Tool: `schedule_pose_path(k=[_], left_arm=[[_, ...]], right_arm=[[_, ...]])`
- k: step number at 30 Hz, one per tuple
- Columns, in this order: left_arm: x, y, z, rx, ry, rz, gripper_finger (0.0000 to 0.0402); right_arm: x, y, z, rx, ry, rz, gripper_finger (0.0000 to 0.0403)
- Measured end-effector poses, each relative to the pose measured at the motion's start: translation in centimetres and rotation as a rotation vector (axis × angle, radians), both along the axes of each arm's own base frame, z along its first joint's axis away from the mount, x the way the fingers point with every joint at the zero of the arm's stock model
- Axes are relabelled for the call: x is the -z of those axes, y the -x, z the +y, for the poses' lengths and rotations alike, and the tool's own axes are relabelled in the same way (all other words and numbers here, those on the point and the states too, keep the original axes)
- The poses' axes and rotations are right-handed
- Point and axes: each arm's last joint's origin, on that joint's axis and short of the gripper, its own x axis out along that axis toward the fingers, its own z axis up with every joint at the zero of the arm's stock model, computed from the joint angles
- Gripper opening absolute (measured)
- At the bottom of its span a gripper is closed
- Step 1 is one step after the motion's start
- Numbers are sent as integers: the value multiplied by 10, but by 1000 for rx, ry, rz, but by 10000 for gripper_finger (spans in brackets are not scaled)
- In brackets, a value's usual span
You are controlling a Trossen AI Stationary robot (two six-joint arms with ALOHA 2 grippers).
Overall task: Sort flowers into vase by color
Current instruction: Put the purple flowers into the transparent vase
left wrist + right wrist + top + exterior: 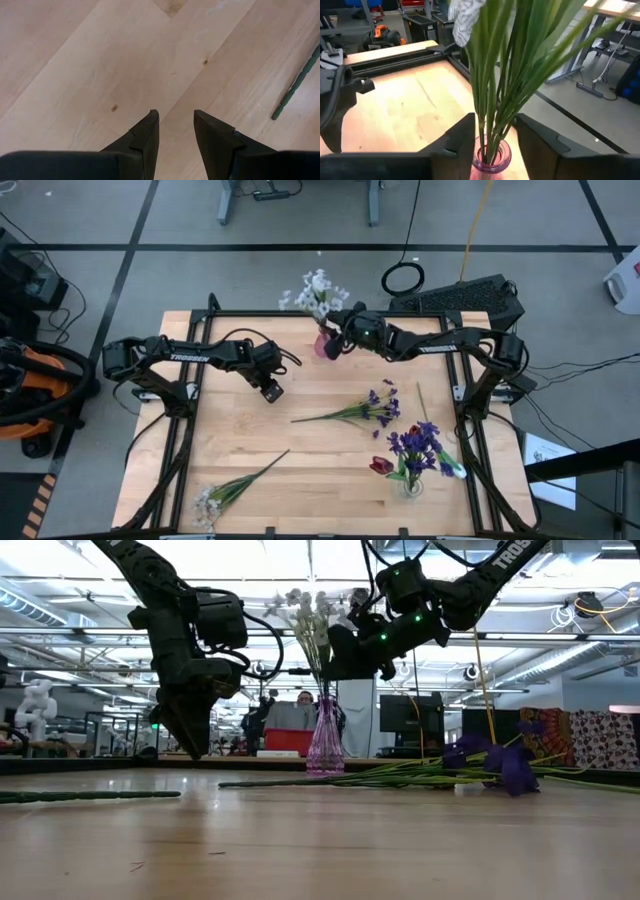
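Partly hidden: white flowers (pixel 492 75) | pink vase (pixel 491 161) rim only | right pincer (pixel 492 131) astride stems

Pale matt wood table (pixel 320 460); glossy pink glass vase (pixel 325 745).

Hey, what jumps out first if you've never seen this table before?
The pink glass vase at the table's far edge, holding white flowers, with the right gripper open around their green stems just above the vase mouth. Next, the clear vase near the right front with purple flowers and a dark red tulip. The left gripper hovers open over bare wood.
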Motion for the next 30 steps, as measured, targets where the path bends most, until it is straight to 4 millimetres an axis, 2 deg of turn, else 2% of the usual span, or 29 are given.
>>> schedule_pose_path(k=[7, 11, 14, 17, 20, 22, 26, 30], left_arm=[[0, 0, 0, 0, 0, 0, 128], [0, 0, 0, 0, 0, 0, 128], [0, 0, 0, 0, 0, 0, 128], [0, 0, 0, 1, 0, 0, 128], [0, 0, 0, 2, -1, 0, 128], [0, 0, 0, 2, -2, 1, 128], [0, -1, -4, 17, -5, 5, 128], [0, -4, -14, 37, 2, 7, 128]], right_arm=[[-22, 14, 5, -3, 25, 34, 182], [-44, 33, 11, 47, 42, 77, 191], [-56, 52, 17, 110, -7, 117, 185], [-68, 72, 25, 167, -117, 107, 169], [-71, 92, 34, 254, -293, 99, 142], [-68, 104, 42, 344, -386, 140, 111], [-60, 122, 60, 427, -505, 254, 22], [-53, 130, 76, 487, -647, 298, 10]])
